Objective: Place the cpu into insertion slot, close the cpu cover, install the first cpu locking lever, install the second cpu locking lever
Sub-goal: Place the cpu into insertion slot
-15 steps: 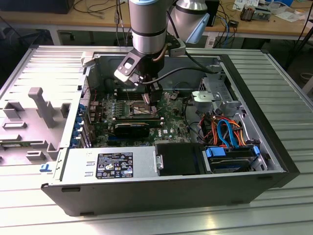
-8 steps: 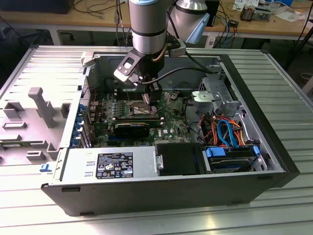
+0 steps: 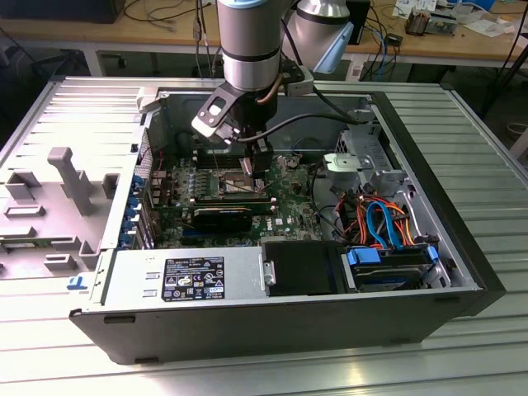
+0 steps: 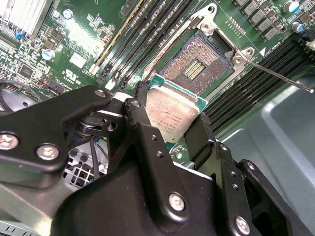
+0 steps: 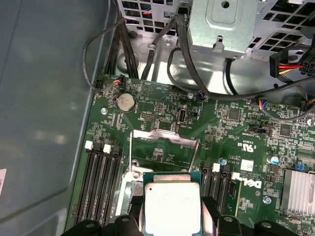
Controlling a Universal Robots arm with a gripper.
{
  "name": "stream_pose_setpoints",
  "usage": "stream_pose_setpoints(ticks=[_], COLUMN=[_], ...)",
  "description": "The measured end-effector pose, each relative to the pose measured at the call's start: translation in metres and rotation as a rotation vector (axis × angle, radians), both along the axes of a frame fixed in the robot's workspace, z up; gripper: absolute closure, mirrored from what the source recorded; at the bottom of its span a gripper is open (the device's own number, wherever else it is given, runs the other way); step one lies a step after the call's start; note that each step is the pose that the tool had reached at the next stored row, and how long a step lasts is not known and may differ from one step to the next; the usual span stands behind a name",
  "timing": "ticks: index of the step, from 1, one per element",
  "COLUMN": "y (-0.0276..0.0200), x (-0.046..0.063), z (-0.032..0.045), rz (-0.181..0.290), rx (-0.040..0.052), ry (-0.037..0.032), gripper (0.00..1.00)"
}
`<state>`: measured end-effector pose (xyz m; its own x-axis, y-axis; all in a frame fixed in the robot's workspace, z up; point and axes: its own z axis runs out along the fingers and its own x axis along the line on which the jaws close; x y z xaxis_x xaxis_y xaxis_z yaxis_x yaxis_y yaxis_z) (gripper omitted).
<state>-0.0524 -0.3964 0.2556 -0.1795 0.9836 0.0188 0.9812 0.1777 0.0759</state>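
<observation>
There is one cpu (image 5: 171, 206), one insertion slot (image 4: 196, 64), one cpu cover (image 5: 165, 134), one gripper (image 4: 170, 113), one motherboard (image 5: 236, 130) and one coin battery (image 5: 125, 102).

surface: ribbed metal table (image 3: 478, 148) | on it: open computer case (image 3: 289, 330), grey plastic shroud (image 3: 70, 177)

The arm (image 3: 250, 41) comes steeply down from above, its wrist pointing almost straight downward. The gripper (image 4: 170, 118) has its two black fingers (image 4: 141, 118) drawn in against opposite edges of the cpu (image 4: 173, 109). The grip looks firm, though the contact itself is partly hidden.
</observation>
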Motion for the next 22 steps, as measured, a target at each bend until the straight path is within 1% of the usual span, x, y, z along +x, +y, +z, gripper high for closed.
stream_pose_setpoints(ticks=[22], y=[0.0000], x=[0.0000], z=[-0.0003], rz=[-0.040], rx=[0.0001], ry=[0.0000], gripper=[0.45])
